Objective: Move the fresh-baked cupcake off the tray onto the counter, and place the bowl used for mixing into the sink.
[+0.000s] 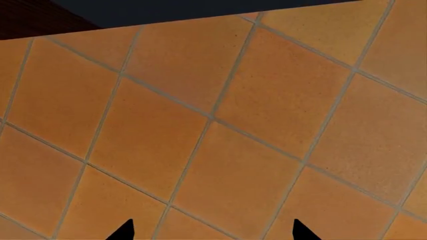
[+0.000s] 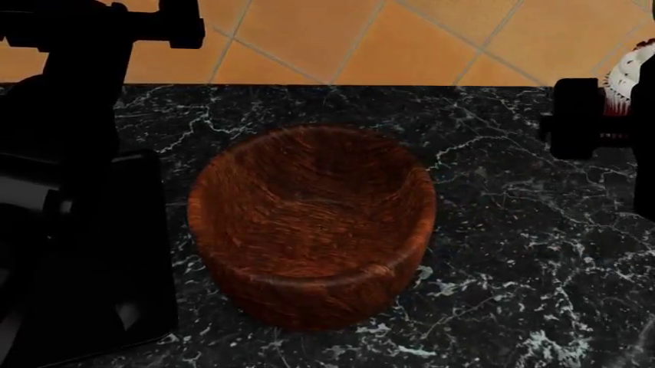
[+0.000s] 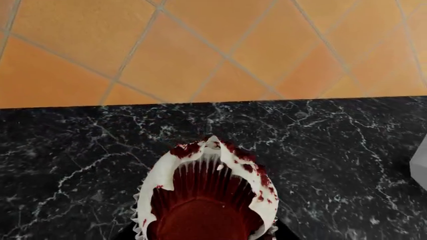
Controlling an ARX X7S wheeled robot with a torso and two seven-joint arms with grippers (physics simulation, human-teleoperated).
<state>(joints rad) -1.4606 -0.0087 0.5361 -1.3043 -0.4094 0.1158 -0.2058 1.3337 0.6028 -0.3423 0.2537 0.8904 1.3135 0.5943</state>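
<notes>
The reddish-brown wooden bowl [image 2: 312, 226] stands upright on the black marble counter [image 2: 511, 230], in the middle of the head view. My right gripper [image 3: 203, 235] is shut on the cupcake [image 3: 203, 195] and holds it tilted above the counter [image 3: 333, 145], its red ribbed wrapper facing the camera. In the head view the cupcake [image 2: 627, 77] shows at the far right behind the right arm. My left gripper [image 1: 212, 232] is open, its two black tips wide apart over orange tiles, with nothing between them. I cannot make out the tray for certain. The sink is out of view.
The left arm [image 2: 72, 92] fills the left side of the head view, with a flat black shape [image 2: 113, 253] beneath it, left of the bowl. Orange tiles [image 2: 389, 46] lie beyond the counter's far edge. A pale object [image 3: 420, 167] shows at one edge of the right wrist view.
</notes>
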